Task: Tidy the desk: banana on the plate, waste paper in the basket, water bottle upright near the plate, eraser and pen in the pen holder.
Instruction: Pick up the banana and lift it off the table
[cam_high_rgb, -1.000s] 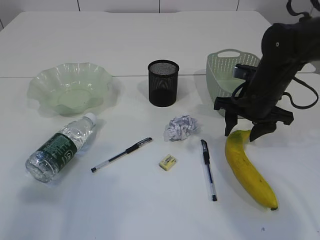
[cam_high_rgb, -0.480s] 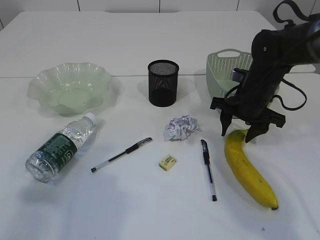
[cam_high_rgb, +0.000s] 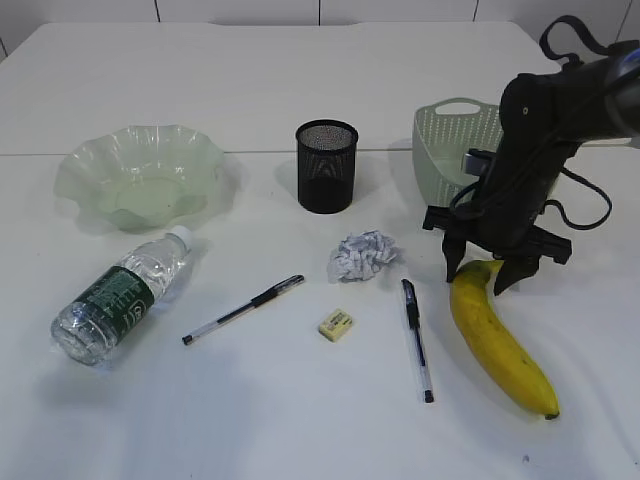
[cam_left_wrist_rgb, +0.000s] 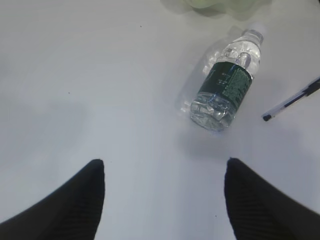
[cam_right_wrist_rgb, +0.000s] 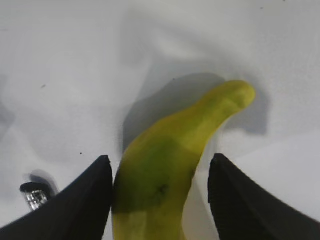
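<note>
Right gripper (cam_high_rgb: 481, 274) spread astride the banana (cam_high_rgb: 497, 338) stem end, not yet pinching.
Nothing tidied: bottle (cam_high_rgb: 120, 295) lying, paper (cam_high_rgb: 362, 255), eraser (cam_high_rgb: 335, 324), pens loose; left gripper (cam_left_wrist_rgb: 162, 195) spread, idle.

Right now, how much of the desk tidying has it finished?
Nothing is put away yet. The right gripper straddles the banana, open. Left to do: waste paper, lying water bottle, eraser, both pens; plate, basket and pen holder hold none of them.

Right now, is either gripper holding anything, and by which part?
Nothing is held. The right gripper is open, its fingers straddling the banana near its stem end. The left gripper is open over bare table.
</note>
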